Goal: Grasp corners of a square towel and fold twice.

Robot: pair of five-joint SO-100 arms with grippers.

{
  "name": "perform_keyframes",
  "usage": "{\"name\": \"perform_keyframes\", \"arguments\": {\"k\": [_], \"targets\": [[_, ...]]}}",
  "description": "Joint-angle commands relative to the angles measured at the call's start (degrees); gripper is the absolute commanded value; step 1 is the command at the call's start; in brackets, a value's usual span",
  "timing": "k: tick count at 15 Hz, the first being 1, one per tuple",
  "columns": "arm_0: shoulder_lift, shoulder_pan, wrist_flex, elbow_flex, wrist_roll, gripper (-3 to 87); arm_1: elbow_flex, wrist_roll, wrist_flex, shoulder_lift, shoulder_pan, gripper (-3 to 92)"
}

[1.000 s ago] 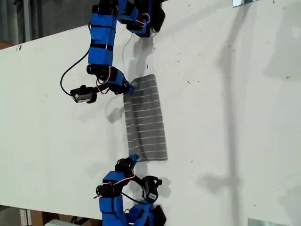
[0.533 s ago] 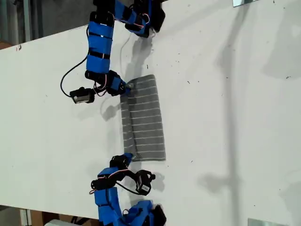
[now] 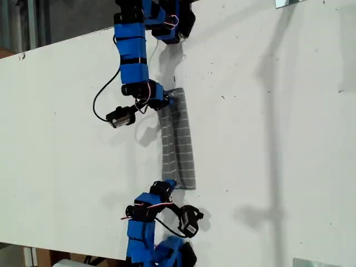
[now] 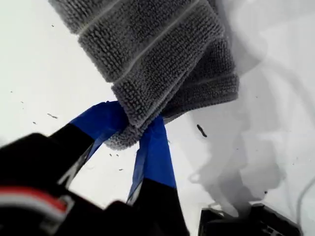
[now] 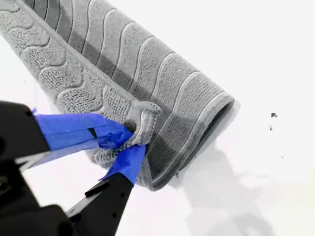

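Table [image 3: 267, 139] white, speckled; folded towel [image 3: 179, 142] lying on it.

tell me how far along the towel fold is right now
Done: the towel already lies doubled on the table, a narrow strip with stacked layers showing in both wrist views. In hand: my first gripper and my second gripper each pinch a corner, one at either end of the strip, carrying that edge across. Left: lay it flat and let go; whether this completes the second fold I cannot tell.
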Motion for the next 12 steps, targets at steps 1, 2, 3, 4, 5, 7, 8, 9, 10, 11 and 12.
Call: {"name": "perform_keyframes", "arguments": {"k": [1, 2, 3, 4, 5, 7, 8, 9, 10, 11, 12], "targets": [[-0.62, 3.34, -0.70, -1.85, -1.76, -0.3, 1.05, 2.90, 1.23, 3.43, -2.55, -0.2], [-1.49, 4.39, -1.14, -1.93, -2.37, -0.3, 2.11, 3.60, 0.53, 3.52, -3.52, -0.2], [-2.29, 5.01, -1.49, -1.93, -2.81, -0.3, 2.99, 4.31, 0.00, 3.25, -4.04, -0.2], [-3.25, 5.27, -1.93, -1.93, -2.90, -0.3, 3.87, 4.57, -0.53, 2.90, -4.31, -0.2], [-4.13, 5.36, -2.46, -1.93, -2.90, -0.3, 4.57, 4.75, -1.05, 2.72, -4.39, -0.2], [-5.01, 5.19, -3.08, -2.29, -2.64, -0.3, 5.71, 5.01, -1.85, 2.99, -4.31, 2.3], [-4.66, 4.92, -2.64, -2.37, -2.64, 2.4, 5.89, 5.10, -1.76, 3.16, -4.48, 15.0], [-3.96, 4.83, -1.85, -2.81, -1.93, 10.6, 5.80, 5.10, -1.32, 3.69, -4.75, 22.1], [-2.81, 4.83, -0.18, -3.69, -1.93, 15.9, 5.98, 5.27, -0.88, 4.83, -4.83, 28.2], [-1.05, 5.27, 1.58, -4.48, -2.02, 15.9, 5.98, 5.27, -0.35, 6.33, -5.01, 32.3], [0.97, 6.24, 3.08, -5.27, -2.29, 15.9, 5.98, 5.27, 0.35, 8.35, -5.27, 37.3]]}}
